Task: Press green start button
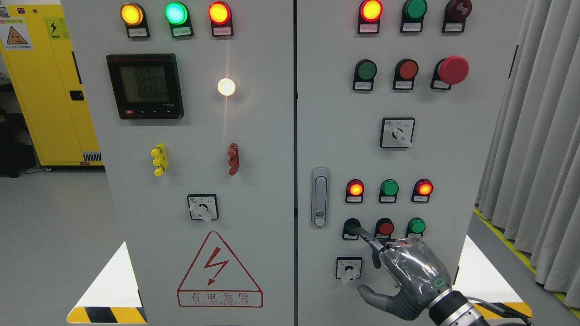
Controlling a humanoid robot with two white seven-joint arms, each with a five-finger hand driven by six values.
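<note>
Now, my hand: my right hand (410,276) comes up from the bottom right corner of the cabinet (290,136) door. It is grey and shiny, with smooth hard shells.
My fingers: one long finger (368,239) points out straight. The others are curled in loosely and the thumb sticks out low to the left. I hold nothing.
The button: the green button (351,227) is round and sits in a black ring. It is in the bottom row on the right door, at the left end, just right of the silver door handle (320,197).
Which way: the button lies up and to the left of my hand. My pointing finger runs along that same line, and its tip looks to be touching the button or very close to it.
Neighbours: a red button (385,227) and a second green button (416,225) sit to the right in the same row, near my knuckles.
Other arm: my left arm does not show, so the right hand is the one for this job.
My guess: I think the next push must go straight in, toward the flat grey door, without sliding over to the red one.
</note>
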